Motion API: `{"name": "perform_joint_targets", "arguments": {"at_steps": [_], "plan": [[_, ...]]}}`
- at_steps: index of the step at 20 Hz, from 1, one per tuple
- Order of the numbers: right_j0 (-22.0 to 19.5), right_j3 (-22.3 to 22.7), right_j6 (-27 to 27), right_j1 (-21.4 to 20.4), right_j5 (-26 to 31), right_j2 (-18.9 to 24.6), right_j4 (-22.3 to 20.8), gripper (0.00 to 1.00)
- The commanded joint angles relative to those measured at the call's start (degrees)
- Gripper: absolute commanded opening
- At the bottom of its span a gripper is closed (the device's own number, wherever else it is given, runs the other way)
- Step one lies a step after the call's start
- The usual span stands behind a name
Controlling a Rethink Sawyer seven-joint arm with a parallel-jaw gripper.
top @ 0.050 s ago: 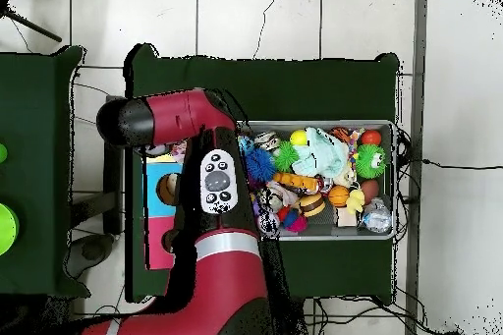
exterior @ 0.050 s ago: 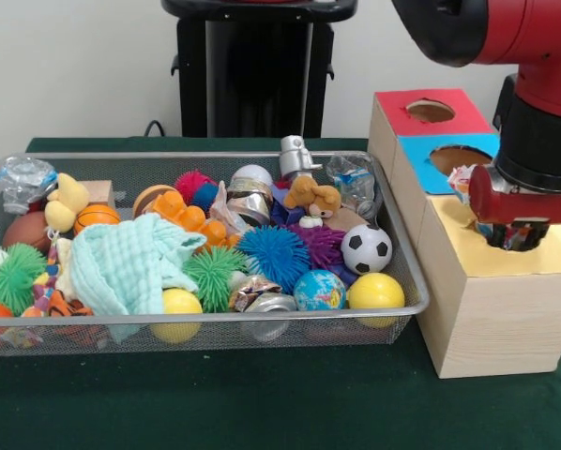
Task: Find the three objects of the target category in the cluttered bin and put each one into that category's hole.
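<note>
Wooden box [exterior @ 0.050 s ago: 492,309] nearest us, gripper [exterior @ 0.050 s ago: 511,234] over its yellow top.
We cannot tell the gripper's state; mesh bin [exterior @ 0.050 s ago: 407,272] sits beside it.

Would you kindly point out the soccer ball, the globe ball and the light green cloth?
soccer ball [exterior @ 0.050 s ago: 367,248], front view, centre of its face.
globe ball [exterior @ 0.050 s ago: 319,291], front view, blue middle.
light green cloth [exterior @ 0.050 s ago: 128,264], front view, middle folds.

Red and black arm [exterior @ 0.050 s ago: 534,56]. Box [exterior @ 0.050 s ago: 487,281] of pale wood, top painted red, blue and yellow. Black-and-white ball [exterior @ 0.050 s ago: 366,248], yellow ball [exterior @ 0.050 s ago: 375,292], blue spiky ball [exterior @ 0.050 s ago: 274,253], mint green cloth [exterior @ 0.050 s ago: 130,267], dark green table cover [exterior @ 0.050 s ago: 262,403].
</note>
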Motion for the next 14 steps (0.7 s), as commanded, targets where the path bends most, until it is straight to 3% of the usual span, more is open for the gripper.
{"name": "perform_joint_targets", "arguments": {"at_steps": [1, 12, 13, 14], "plan": [[-3.9, -0.4, -9.3, -2.7, 2.9, 3.4, -3.9, 1.0], [-5.3, -0.1, -9.1, -2.3, 0.4, 6.2, -5.4, 1.0], [-5.6, 0.3, -9.0, -2.5, -0.5, 6.7, -5.8, 0.0], [-5.7, 0.4, -9.2, -2.5, -1.0, 6.9, -5.9, 0.0]]}}
